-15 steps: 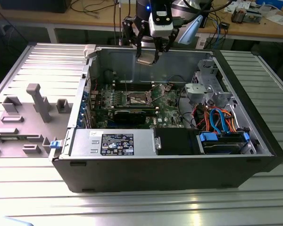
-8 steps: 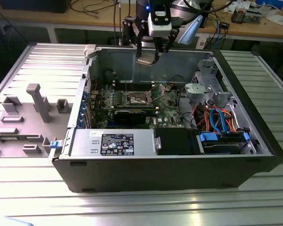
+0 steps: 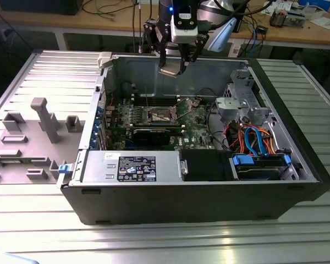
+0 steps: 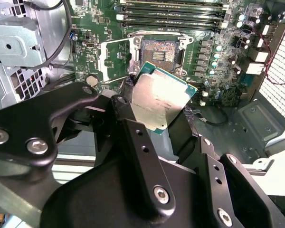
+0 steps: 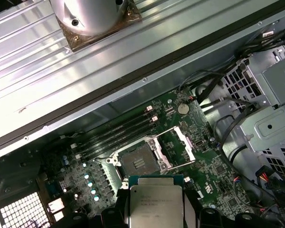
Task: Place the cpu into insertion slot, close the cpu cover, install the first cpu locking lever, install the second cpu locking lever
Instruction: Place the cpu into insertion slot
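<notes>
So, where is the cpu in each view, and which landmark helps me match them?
Exterior view: the cpu hangs in the gripper, high over the open case.
Second wrist view: the cpu, tilted, held just short of the insertion slot.
First wrist view: the cpu, held close to the insertion slot.
Shared landmark: the empty insertion slot.

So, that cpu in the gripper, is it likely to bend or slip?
Probably stiff: the cpu is a flat chip with a metal top. Likely light, being thin. It could slip, since the gripper holds its smooth body by the edges.
</notes>
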Tool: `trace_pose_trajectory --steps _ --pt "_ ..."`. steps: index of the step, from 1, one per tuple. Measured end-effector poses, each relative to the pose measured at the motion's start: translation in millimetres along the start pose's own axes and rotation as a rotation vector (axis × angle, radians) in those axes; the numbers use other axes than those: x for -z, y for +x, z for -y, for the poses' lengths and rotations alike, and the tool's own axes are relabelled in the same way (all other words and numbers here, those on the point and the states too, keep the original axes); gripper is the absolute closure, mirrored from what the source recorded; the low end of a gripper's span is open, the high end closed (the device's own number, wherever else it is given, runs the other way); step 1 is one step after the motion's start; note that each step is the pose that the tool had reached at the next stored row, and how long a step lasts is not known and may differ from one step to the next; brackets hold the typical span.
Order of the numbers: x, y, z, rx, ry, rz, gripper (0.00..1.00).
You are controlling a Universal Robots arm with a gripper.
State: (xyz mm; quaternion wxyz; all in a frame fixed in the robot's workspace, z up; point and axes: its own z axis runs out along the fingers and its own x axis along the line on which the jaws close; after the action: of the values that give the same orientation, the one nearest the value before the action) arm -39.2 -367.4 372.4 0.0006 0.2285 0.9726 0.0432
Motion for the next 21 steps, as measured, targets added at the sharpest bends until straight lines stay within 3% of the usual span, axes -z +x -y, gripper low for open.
trace_pose_trajectory --steps 11,16,21 --pt "-0.1 -0.4 0.8 -0.004 0.0007 0.0007 0.46" --pt "-0.4 -0.4 0.8 -0.063 -0.0002 0.0057 0.46" --pt "-0.5 -0.4 0.8 -0.069 -0.0004 0.0063 0.46"
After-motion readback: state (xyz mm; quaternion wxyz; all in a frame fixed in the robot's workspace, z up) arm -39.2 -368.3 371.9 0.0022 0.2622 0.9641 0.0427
